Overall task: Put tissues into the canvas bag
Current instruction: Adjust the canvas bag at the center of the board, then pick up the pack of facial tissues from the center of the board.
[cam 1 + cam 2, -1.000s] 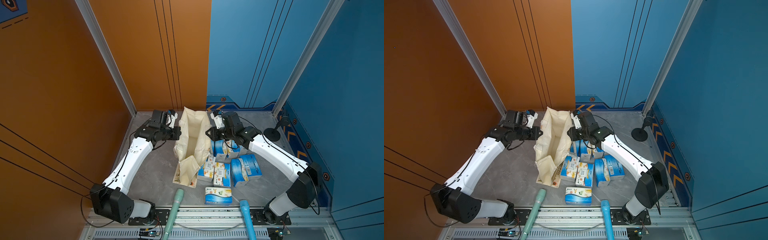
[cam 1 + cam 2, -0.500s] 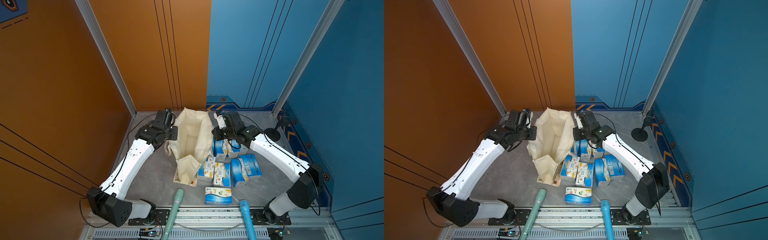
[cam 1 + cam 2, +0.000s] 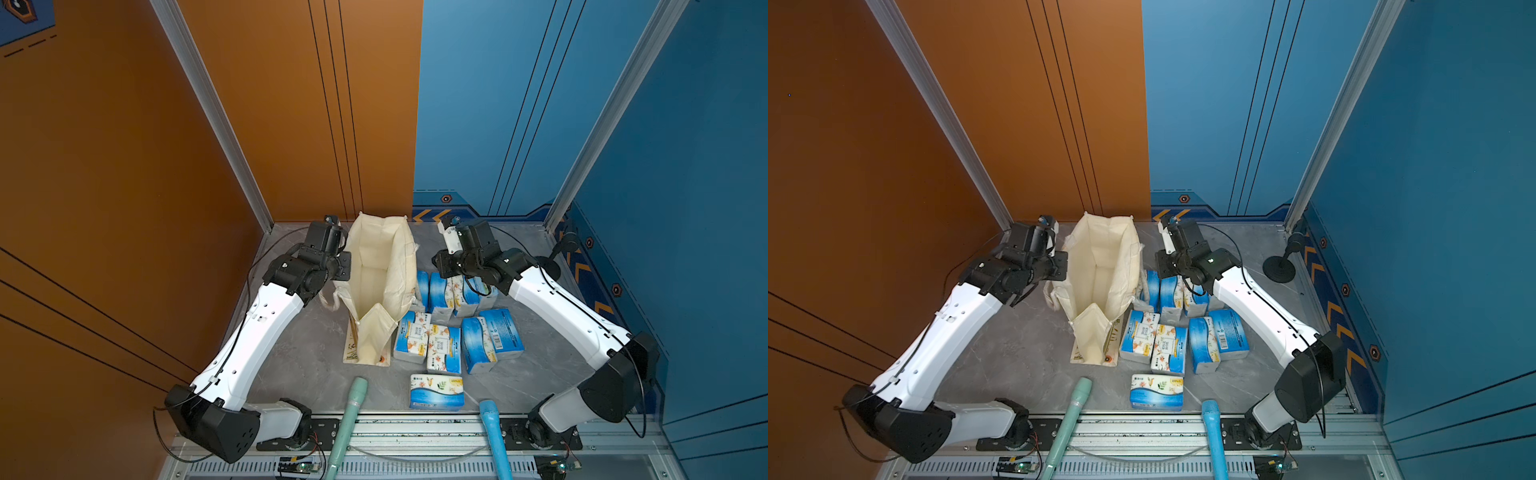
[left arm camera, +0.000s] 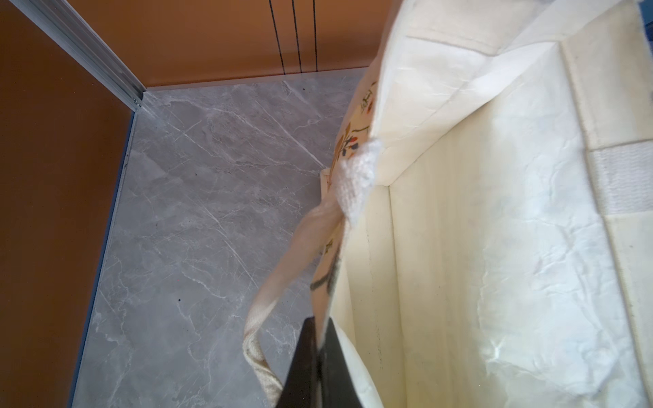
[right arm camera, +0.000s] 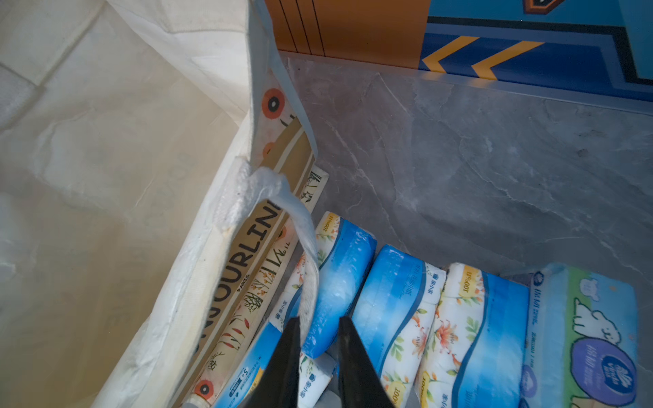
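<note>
The cream canvas bag (image 3: pixel 382 270) (image 3: pixel 1100 266) stands upright with its mouth spread wide and nothing showing inside. My left gripper (image 4: pixel 319 319) is shut on the bag's left wall (image 4: pixel 459 212), next to a dangling handle loop (image 4: pixel 282 268). My right gripper (image 5: pixel 318 319) hangs open just outside the bag's right wall (image 5: pixel 106 141), above a row of upright tissues (image 5: pixel 395 282). A loose handle strap (image 5: pixel 304 226) falls beside one of its fingers. Several tissues (image 3: pixel 449 332) (image 3: pixel 1167 332) stand to the right of the bag, and one pack (image 3: pixel 436 390) lies alone near the front.
A black round-based stand (image 3: pixel 548 266) sits at the back right corner. A green tube (image 3: pixel 351 411) and a blue tube (image 3: pixel 492 428) poke in over the front rail. Orange wall on the left and blue wall on the right close the floor in.
The bag's mouth has spread wider as my left gripper drew its left wall outward. My right gripper has let go of the bag's right side and shifted slightly right over the tissues.
</note>
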You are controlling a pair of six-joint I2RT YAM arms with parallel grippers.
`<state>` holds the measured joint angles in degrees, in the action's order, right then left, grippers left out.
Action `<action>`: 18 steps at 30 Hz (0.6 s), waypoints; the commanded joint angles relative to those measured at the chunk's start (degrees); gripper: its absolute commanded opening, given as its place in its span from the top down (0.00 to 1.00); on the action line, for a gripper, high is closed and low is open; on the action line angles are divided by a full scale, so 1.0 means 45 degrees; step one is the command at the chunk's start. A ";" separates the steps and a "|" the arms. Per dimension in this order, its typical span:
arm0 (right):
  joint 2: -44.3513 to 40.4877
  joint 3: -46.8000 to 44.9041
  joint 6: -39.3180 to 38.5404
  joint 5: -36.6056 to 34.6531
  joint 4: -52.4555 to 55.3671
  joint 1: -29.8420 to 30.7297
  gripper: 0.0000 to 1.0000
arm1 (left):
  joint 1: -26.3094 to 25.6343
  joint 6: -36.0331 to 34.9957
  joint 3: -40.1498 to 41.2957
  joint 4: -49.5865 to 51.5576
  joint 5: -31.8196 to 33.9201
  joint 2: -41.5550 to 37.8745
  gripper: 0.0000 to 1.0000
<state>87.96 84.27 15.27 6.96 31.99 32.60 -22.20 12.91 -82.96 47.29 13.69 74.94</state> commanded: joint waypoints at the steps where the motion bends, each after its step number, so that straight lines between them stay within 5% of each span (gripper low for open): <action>1: -0.0454 0.0051 0.0040 0.1097 -0.0076 -0.0121 0.66 | -0.0048 -0.0078 -0.0054 -0.0768 -0.0824 -0.0171 1.00; 6: -0.1430 -0.0679 0.0025 -0.0126 0.0060 -0.0782 0.43 | -0.0068 -0.0056 0.0158 -0.1220 -0.1277 -0.0018 1.00; 13: -0.1496 -0.1428 -0.0360 -0.3548 0.1951 -0.2112 0.33 | 0.0038 -0.0173 0.0535 -0.1744 -0.1794 0.0011 1.00; 18: -0.0494 -0.1831 -0.0517 -0.3956 0.2382 -0.3189 0.25 | 0.0357 -0.0058 0.0851 -0.1912 -0.2182 -0.0128 1.00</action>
<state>83.22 77.56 13.93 -6.44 38.54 20.01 -21.26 12.93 -80.03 40.84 6.09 75.05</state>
